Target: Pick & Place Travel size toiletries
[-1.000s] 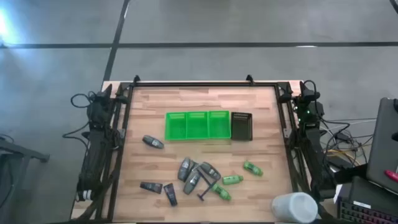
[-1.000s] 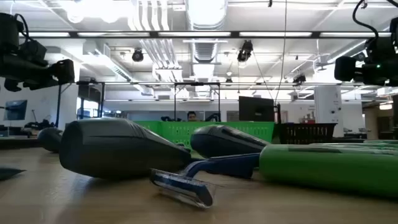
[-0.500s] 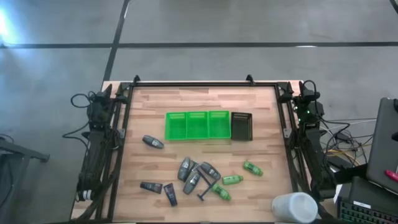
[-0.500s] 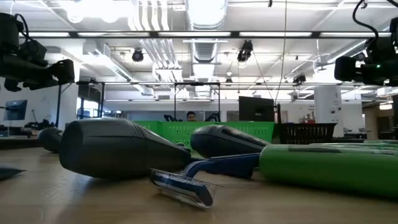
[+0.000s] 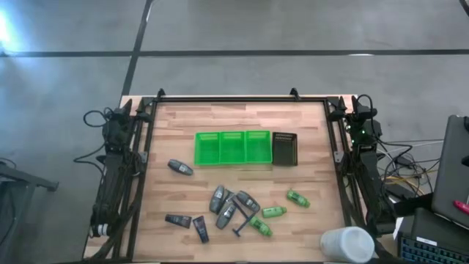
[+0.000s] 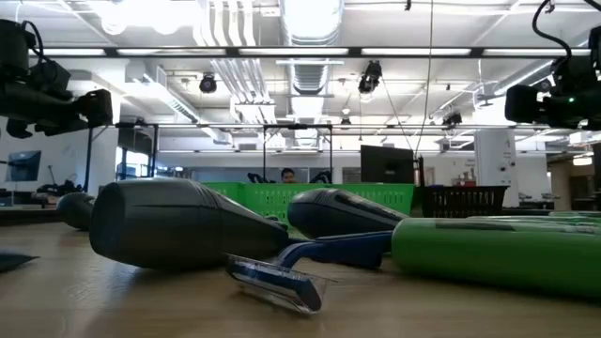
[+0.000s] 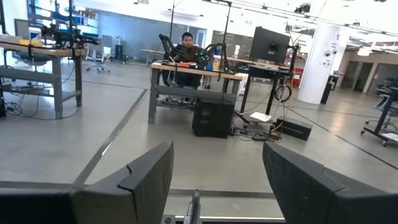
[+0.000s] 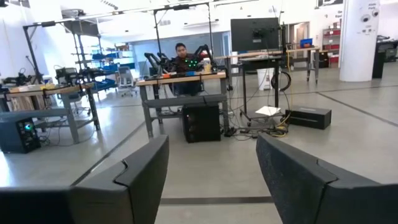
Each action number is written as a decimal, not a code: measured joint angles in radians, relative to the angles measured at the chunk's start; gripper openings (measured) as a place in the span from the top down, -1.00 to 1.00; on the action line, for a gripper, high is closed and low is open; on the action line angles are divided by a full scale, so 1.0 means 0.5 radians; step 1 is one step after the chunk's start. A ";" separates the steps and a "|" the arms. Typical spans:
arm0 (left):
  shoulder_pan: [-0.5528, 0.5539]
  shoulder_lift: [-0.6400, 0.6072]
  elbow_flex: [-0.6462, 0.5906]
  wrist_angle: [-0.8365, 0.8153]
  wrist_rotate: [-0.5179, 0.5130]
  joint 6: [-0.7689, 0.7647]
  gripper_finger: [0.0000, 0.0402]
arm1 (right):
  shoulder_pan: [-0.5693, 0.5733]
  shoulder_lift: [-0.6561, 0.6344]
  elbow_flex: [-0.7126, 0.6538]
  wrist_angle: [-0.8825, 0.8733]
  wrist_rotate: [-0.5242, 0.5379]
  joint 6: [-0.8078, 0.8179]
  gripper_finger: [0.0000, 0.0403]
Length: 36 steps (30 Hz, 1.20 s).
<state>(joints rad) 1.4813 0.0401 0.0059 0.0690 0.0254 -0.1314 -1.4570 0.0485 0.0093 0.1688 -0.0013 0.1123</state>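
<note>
- The green tray [image 5: 234,147] sits mid-table, with the black slotted bin [image 5: 284,149] touching its right end.
- The toiletries lie nearer the front edge than the tray: a cluster of grey bottles [image 5: 229,204] with a razor [image 5: 242,218], green mini bottles [image 5: 274,212] to the cluster's right, dark tubes [image 5: 187,222] to its left, and one grey bottle [image 5: 180,167] just left of the tray.
- The left gripper [image 7: 217,180] is parked off the table's left edge, fingers spread, empty.
- The right gripper [image 8: 212,177] is parked off the right edge, likewise spread and empty.

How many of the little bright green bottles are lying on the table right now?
3, all near the table's front right: green bottle one farthest right, green bottle two just left of it, green bottle three beside the razor. The nearby pile might hide another.
</note>
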 joint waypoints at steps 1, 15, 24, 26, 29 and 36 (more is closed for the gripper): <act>0.000 0.000 0.000 0.000 0.000 0.000 -0.26 | 0.000 0.000 0.000 0.001 -0.001 0.000 -0.18; 0.000 0.000 0.000 0.000 0.000 0.000 -0.26 | 0.001 0.000 0.000 0.000 0.000 0.000 -0.40; 0.000 0.000 0.000 0.001 0.000 0.000 -0.26 | 0.001 0.000 0.000 0.000 -0.001 0.000 -0.54; 0.000 0.000 0.000 0.000 0.000 0.000 -0.26 | 0.000 0.000 0.000 0.000 0.000 0.000 -0.57; 0.000 0.000 0.000 0.000 0.000 0.000 -0.26 | 0.001 0.000 0.000 0.000 0.000 0.000 -0.61; 0.000 0.000 0.000 0.000 0.000 0.000 -0.26 | 0.000 0.000 0.000 0.000 0.000 0.000 -0.70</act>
<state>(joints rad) 1.4815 0.0401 0.0059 0.0690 0.0254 -0.1314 -1.4568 0.0486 0.0093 0.1690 -0.0015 0.1123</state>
